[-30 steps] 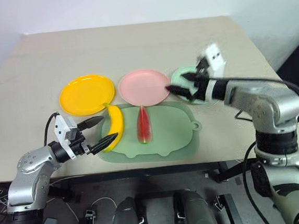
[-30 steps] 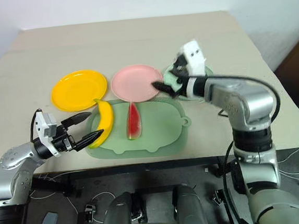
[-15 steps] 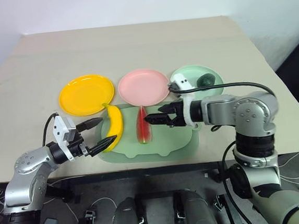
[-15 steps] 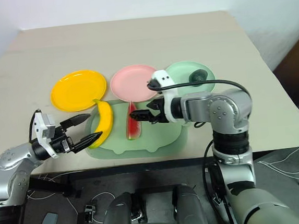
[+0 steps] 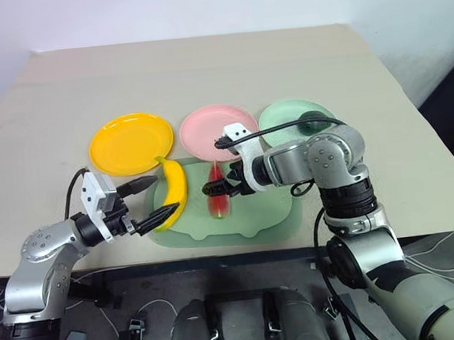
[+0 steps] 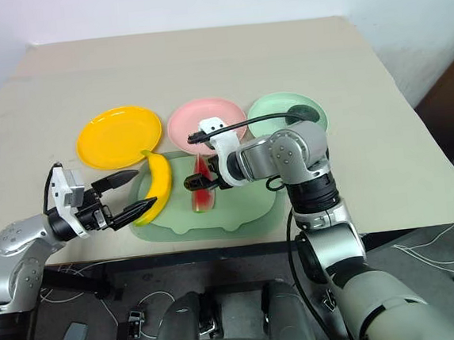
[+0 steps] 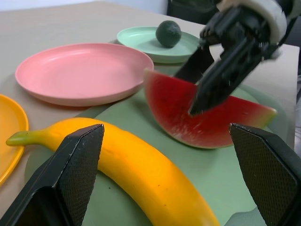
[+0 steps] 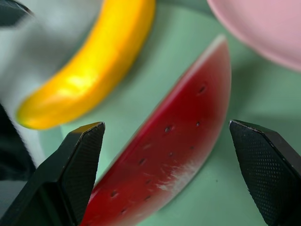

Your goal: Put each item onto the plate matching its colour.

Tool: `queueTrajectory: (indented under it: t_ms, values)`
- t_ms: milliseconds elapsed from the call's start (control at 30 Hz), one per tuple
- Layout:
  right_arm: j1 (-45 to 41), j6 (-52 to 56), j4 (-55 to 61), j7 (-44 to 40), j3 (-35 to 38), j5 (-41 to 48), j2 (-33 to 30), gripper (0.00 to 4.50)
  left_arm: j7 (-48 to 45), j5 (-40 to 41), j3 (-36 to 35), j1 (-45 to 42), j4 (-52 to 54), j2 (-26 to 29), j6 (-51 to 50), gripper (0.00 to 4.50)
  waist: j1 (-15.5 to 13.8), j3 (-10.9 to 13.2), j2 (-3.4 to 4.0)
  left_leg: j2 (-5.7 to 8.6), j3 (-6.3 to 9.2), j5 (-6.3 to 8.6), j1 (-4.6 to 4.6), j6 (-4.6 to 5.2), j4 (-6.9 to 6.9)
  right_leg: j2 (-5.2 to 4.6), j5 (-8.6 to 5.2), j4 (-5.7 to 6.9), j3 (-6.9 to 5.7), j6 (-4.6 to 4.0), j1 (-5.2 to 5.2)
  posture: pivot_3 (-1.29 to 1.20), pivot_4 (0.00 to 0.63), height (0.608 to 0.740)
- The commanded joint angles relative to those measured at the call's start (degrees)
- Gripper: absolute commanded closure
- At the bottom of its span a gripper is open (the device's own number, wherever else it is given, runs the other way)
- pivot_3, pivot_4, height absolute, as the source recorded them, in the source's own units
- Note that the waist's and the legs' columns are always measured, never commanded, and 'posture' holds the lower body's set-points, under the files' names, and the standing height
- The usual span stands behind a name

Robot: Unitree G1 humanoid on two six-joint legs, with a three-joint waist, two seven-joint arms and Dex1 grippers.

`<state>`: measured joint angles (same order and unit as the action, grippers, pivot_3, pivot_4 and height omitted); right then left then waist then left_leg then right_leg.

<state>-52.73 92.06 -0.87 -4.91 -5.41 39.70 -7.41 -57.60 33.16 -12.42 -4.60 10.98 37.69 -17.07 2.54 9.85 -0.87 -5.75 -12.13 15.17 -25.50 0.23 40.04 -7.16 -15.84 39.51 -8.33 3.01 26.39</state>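
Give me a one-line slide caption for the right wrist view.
Right gripper, open jaws straddling the watermelon wedge on the green mat, banana beside it.

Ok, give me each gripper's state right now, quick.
Left gripper: open, empty, beside the banana.
Right gripper: open, empty, fingers astride the watermelon wedge, not closed on it.
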Motion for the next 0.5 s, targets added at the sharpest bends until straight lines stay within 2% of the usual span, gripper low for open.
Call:
queueTrajectory:
  t_ms: [33, 133, 233, 433, 500]
  values:
    - [-1.7, -1.5, -1.1, -1.3, -4.5, -3.5, 0.1, 0.03, 1.3, 0.9, -0.9, 0.6, 3.9, 0.3, -0.6, 0.0, 0.0, 0.0, 0.0, 0.0, 0.0, 0.0, 0.0, 0.0, 0.0, 0.0, 0.0, 0.0, 0.0, 0.0, 0.0, 0.0, 0.15, 0.695]
    - [-2.0, -3.7, 0.3, -4.2, -10.4, -5.6, -2.3, 0.03, 2.6, 1.0, -0.5, 1.1, 6.0, -0.2, -1.5, 0.0, 0.0, 0.0, -0.03, -0.01, 0.0, 0.0, 0.02, 0.0, -0.01, 0.0, 0.0, 0.0, 0.0, 0.0, -0.01, 0.0, 0.15, 0.695]
    - [-2.0, -5.5, 1.7, -7.2, -13.3, -6.7, -4.1, 0.03, 3.2, 1.2, -0.4, 1.2, 6.8, -0.3, -2.2, 0.0, 0.0, 0.0, -0.04, -0.01, 0.0, 0.0, 0.02, -0.01, -0.01, 0.0, 0.0, 0.0, 0.0, 0.0, -0.02, 0.0, 0.15, 0.695]
    - [-1.6, -9.5, 3.9, -12.5, -18.3, -9.3, -7.7, 1.92, 3.0, 1.2, -0.9, 0.8, 6.1, 0.1, -2.6, 0.0, 0.0, 0.0, -0.05, -0.01, 0.0, 0.01, 0.01, -0.01, -0.01, 0.0, 0.0, -0.01, 0.0, 0.0, 0.0, 0.0, 0.15, 0.695]
    - [-1.4, -10.3, 4.4, -13.6, -19.4, -10.1, -8.3, 2.12, 2.9, 1.2, -1.0, 0.6, 5.8, 0.2, -2.6, 0.0, 0.0, 0.0, -0.05, -0.01, 0.0, 0.0, 0.02, -0.01, -0.01, 0.0, 0.0, -0.01, 0.0, 0.0, 0.01, 0.0, 0.15, 0.695]
